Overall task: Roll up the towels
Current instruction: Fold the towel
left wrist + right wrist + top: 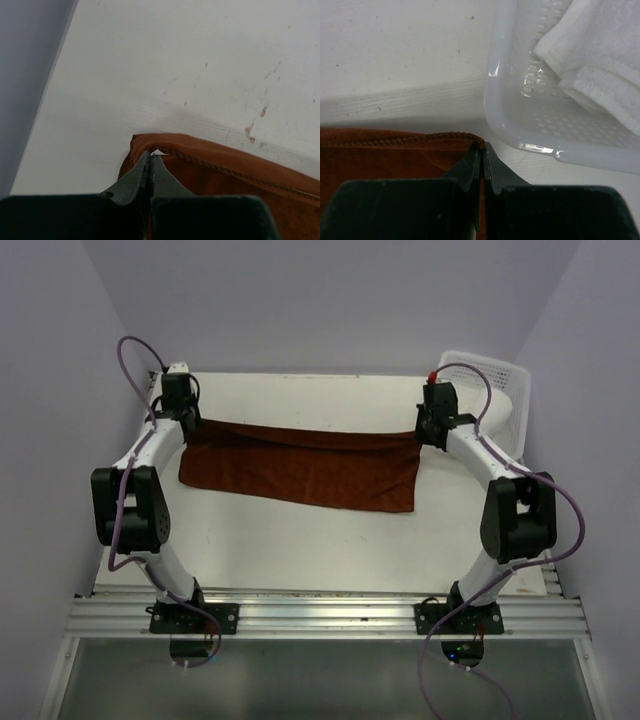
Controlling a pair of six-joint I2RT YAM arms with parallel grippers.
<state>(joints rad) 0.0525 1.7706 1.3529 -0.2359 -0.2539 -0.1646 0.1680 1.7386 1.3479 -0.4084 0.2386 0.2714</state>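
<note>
Rust-brown towel (300, 475) lies spread across the middle of the counter (300, 550). Its far left corner, at ten o'clock, is pinched in the closed left tool (151, 156); its far right corner, at two o'clock, in the closed right tool (482, 148). Just beyond that tool, a white perforated basket (492, 100) holds a folded white towel (605, 55).

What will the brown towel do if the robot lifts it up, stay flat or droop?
Probably droop: the brown towel creases between the left pincer and right pincer. Likely light; thin cloth. Unlikely to roll away, lying flat.
</note>
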